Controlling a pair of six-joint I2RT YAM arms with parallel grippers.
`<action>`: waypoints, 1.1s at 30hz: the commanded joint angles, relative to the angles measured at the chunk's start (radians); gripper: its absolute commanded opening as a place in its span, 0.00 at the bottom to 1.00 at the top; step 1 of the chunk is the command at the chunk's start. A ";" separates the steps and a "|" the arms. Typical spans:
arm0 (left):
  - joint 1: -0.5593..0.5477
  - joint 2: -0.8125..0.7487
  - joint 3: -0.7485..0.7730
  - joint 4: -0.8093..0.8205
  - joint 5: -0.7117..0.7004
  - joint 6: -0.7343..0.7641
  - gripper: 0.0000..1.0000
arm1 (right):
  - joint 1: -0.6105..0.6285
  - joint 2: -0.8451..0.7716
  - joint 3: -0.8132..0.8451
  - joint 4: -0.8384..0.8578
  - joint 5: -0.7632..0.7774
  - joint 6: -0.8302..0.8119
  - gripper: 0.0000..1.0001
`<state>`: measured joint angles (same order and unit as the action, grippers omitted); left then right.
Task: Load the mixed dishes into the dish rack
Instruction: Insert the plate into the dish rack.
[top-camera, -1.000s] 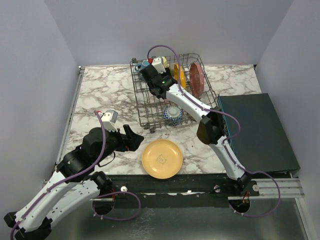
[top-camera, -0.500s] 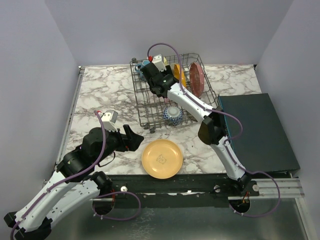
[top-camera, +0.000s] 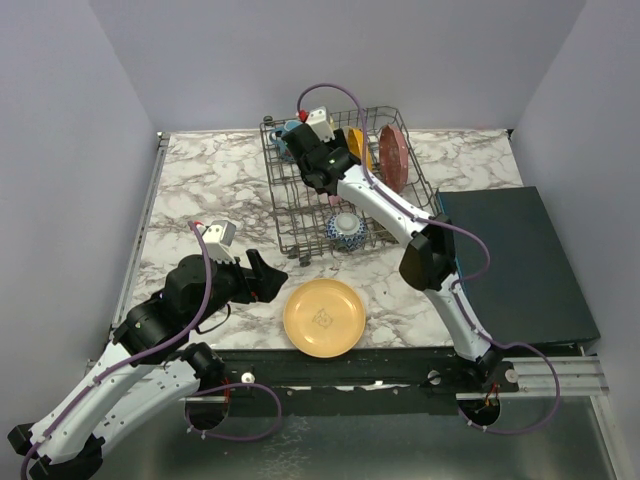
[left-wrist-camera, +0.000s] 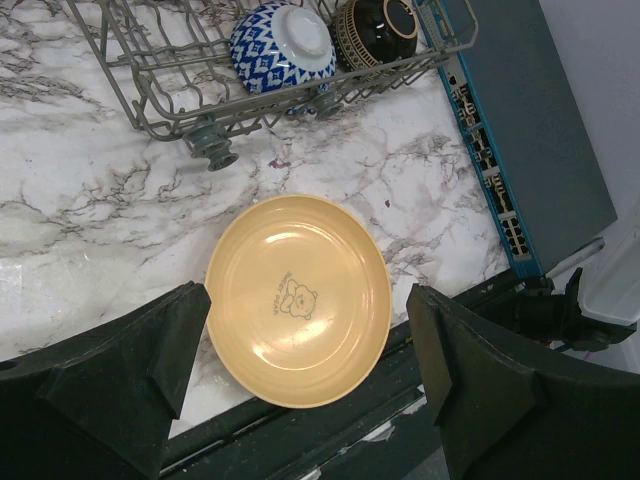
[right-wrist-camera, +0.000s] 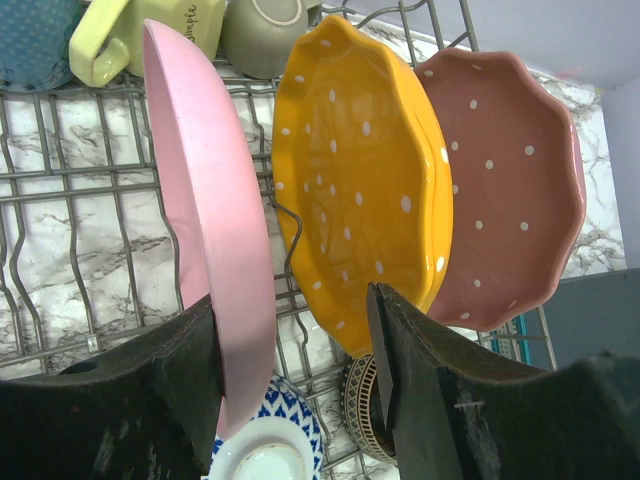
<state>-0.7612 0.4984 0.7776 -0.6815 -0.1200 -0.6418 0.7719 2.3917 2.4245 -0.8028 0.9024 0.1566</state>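
Left gripper (left-wrist-camera: 307, 290) hangs high over the near edge of the marble table (top-camera: 200, 190), fingers (left-wrist-camera: 120, 380) spread wide and holding nothing. The yellow plate (left-wrist-camera: 298, 298) lies flat right under the gap, face up, with a small bear print in the middle. It sits on the table just in front of the dish rack (top-camera: 300, 215), apart from it.

Over to the right gripper (right-wrist-camera: 290, 305), reached deep into the rack. Its jaws are parted too, not pinched on anything. The pink plate (right-wrist-camera: 210, 230) stands on edge between the tines, and its lower rim runs down against the inner side of one finger (right-wrist-camera: 150, 400); whether they actually touch, I can't tell.

Next to the pink plate stands the orange scalloped plate (right-wrist-camera: 360, 190) with white dots, upright, and behind that the dark red plate (right-wrist-camera: 500, 190), also dotted and scalloped. Along the far end of the rack sit the blue mug (right-wrist-camera: 35, 40), the pale yellow mug (right-wrist-camera: 150, 35) and the grey-beige mug (right-wrist-camera: 262, 30), close together in a row. At the near end, the blue-white bowl (left-wrist-camera: 283, 45) is upside down with the dark brown bowl (left-wrist-camera: 375, 30) just beside it. The dark box (top-camera: 515, 265) sits to the right of the rack.
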 joint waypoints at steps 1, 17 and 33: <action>0.002 -0.002 -0.008 0.014 -0.001 0.011 0.90 | -0.022 -0.080 -0.020 -0.007 0.050 0.014 0.59; 0.001 0.004 -0.008 0.014 -0.005 0.009 0.90 | -0.046 -0.127 -0.080 -0.019 0.029 0.048 0.59; 0.002 0.006 -0.008 0.014 -0.007 0.011 0.90 | -0.020 -0.125 -0.076 0.014 -0.066 0.044 0.69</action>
<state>-0.7612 0.4988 0.7773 -0.6815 -0.1200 -0.6418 0.7532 2.3280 2.3474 -0.8070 0.8211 0.2089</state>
